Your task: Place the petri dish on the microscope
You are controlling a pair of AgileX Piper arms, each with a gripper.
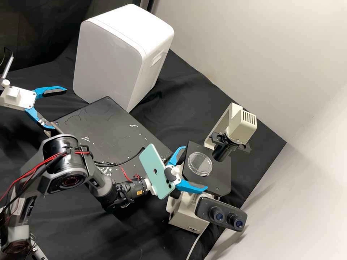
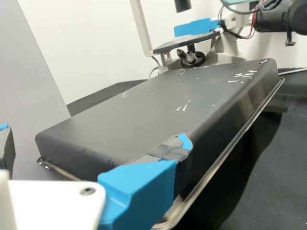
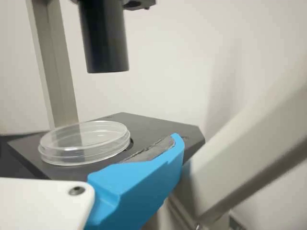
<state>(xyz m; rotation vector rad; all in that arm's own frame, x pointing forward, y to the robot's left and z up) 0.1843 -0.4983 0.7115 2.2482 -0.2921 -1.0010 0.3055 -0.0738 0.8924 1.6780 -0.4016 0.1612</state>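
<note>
Holding the right gripper (image 1: 195,168) open beside the petri dish (image 1: 200,164) on the microscope stage (image 1: 218,175). Spreading the left gripper (image 1: 58,108) wide at a corner of the black tray (image 1: 105,126).

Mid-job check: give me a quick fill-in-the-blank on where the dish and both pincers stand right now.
1. The petri dish lies flat on the stage of the ____.
2. The right pincer, at the stage's edge, is ____ and grips nothing.
3. The left pincer sits at a corner of the black tray, which lies beside a large ____ box.

Missing words: microscope; open; white.
</note>
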